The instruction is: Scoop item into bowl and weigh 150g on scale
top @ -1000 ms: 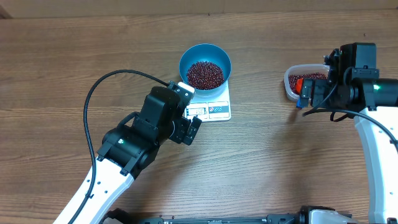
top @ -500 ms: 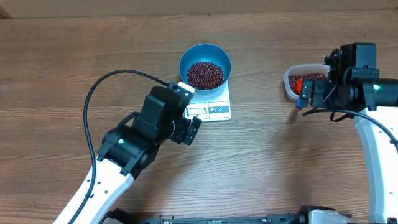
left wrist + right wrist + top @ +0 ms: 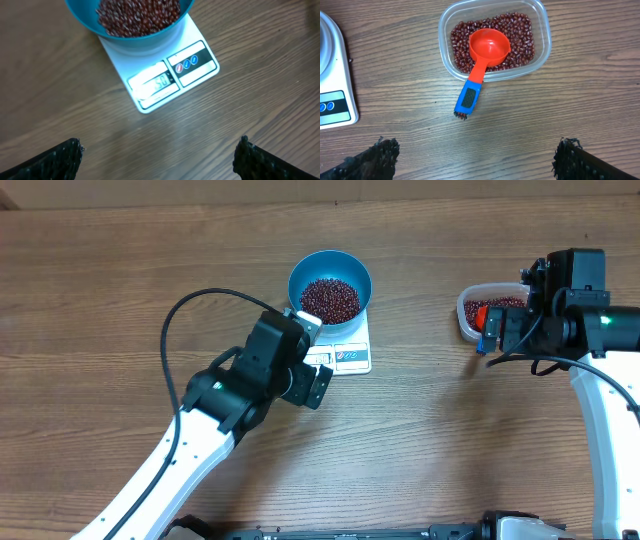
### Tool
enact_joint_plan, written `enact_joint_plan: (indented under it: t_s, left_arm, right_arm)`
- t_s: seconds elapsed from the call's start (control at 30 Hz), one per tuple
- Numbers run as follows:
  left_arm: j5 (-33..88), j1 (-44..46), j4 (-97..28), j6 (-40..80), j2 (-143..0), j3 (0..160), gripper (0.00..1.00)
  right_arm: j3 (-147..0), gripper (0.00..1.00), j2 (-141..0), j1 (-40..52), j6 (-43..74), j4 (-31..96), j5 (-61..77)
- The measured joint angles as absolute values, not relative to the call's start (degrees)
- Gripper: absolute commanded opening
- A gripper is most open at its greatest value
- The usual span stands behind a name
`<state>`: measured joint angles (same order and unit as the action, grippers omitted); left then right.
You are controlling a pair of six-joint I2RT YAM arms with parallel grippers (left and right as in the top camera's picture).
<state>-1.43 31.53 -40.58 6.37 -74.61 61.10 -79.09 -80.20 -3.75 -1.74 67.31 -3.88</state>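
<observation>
The brown wood-grain table [image 3: 100, 300] fills my overhead view. The left arm reaches in from the near left. The left gripper [image 3: 159, 162] hangs just near of the scale with its fingers spread wide and nothing between them. The right gripper [image 3: 475, 160] is splayed the same way, empty, over bare wood on the near side of the tub.

The round bright blue bowl [image 3: 330, 262] sits at far centre on the small white rectangular digital scale [image 3: 197, 75]. It overhangs the platform on its far side. At far right is the clear rounded-rectangular plastic tub [image 3: 544, 40]. The red scoop with a blue handle [image 3: 482, 55] lies in it, cup up and empty, and the handle pokes over the near rim to the table.

The small dark maroon beans [image 3: 137, 15] are split between the two: a good pile in the bowl and a layer in the tub. The display [image 3: 155, 82] is lit, but glare hides the leading digit, so I cannot confirm the weight.

My worry is the left wrist. It is close enough that a small forward drift could nudge the scale or bowl rim and falsify the reading. On the right, a careless pinch on the overhanging handle could lever the tub and scatter beans. One more full scoop might overshoot the target.
</observation>
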Motion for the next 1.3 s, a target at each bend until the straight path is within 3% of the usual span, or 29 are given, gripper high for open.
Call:
enact_joint_plan:
  t_s: [0.4,1.3]
  left_arm:
    - [0.5,31.5,-34.7,19.4,-89.1,61.1,1.00]
    - [-1.1,31.5,-34.6,20.7,-89.1,61.1,1.00]
  right_arm:
    - [-79.1,1.00,-80.2,-3.7,-1.7,67.3,-3.9]
    - [-79.1,1.00,-80.2,-3.7,-1.7,67.4,-3.9]
